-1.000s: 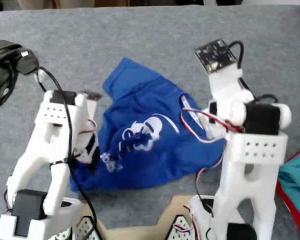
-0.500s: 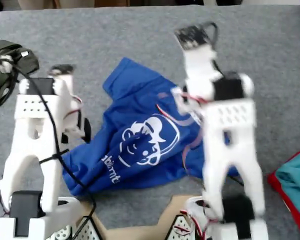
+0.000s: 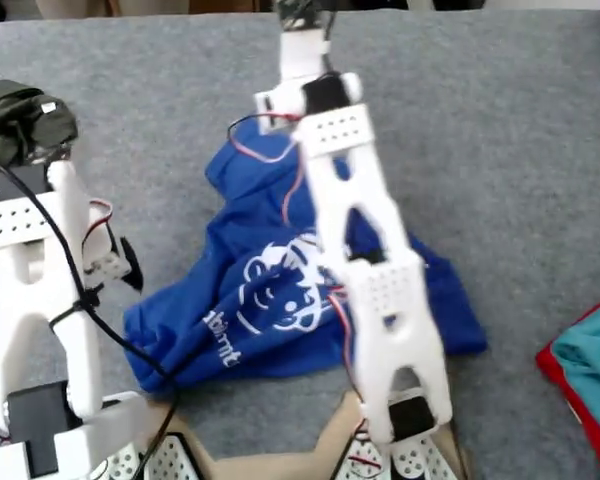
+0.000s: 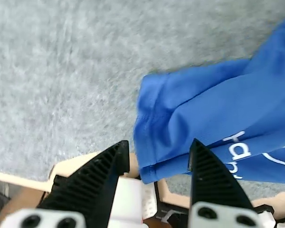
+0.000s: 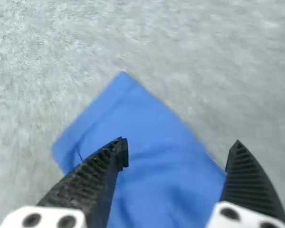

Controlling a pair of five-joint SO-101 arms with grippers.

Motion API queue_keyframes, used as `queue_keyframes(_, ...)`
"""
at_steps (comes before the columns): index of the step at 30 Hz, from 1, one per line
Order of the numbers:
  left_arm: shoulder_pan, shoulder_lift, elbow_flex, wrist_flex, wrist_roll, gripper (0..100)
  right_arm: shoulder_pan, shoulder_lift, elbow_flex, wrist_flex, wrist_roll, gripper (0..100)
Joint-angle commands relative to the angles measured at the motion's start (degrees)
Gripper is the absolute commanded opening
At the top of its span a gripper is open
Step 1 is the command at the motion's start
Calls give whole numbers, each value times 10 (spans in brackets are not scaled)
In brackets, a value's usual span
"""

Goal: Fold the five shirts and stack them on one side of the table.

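A crumpled blue shirt [image 3: 280,280] with white print lies mid-table. My left gripper [image 3: 128,266] hangs beside its near left corner, clear of the cloth. In the left wrist view that gripper [image 4: 157,145] is open, and the shirt's hemmed corner [image 4: 190,123] lies just beyond its tips. My right arm [image 3: 330,130] stretches across the shirt to its far sleeve. In the right wrist view the right gripper [image 5: 179,145] is open above the blue sleeve [image 5: 147,156], holding nothing.
A dark olive garment [image 3: 20,120] sits bunched at the far left edge. A teal shirt [image 3: 595,345] lies on something red at the right edge. Cardboard [image 3: 280,465] lies between the arm bases. Bare grey felt [image 3: 500,130] covers the far right.
My right arm swung from the shirt's right side across to its far sleeve. My left arm drew back leftward off the cloth. The shirt's right part now lies flatter.
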Motion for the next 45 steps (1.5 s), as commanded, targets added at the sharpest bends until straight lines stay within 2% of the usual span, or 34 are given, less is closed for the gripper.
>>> queue_keyframes(1, -18, -2, 15, 2, 4, 210, -25, 123, -201, -13, -6, 333)
queue_keyframes(3, -20, -2, 18, 2, 4, 210, -36, 170, -258, -13, -6, 333)
queue_keyframes(5, -20, -2, 16, 2, 4, 210, -38, 185, -248, -26, -17, 334)
queue_keyframes(11, -20, -2, 14, 2, 4, 210, -19, 191, -184, -141, -71, 333)
queue_keyframes(23, -18, -2, 17, 2, 4, 210, -15, 192, -20, -331, -117, 333)
queue_keyframes(30, -18, -2, 18, 2, 4, 210, -15, 193, 15, -378, -113, 332)
queue_keyframes(36, -20, -2, 17, 1, 5, 210, -17, 206, 24, -391, -49, 326)
queue_keyframes(39, -20, -2, 18, 1, 4, 210, -17, 206, 24, -391, -47, 248)
queue_keyframes(45, -20, -2, 18, 1, 4, 210, -17, 207, 24, -392, -45, 2)
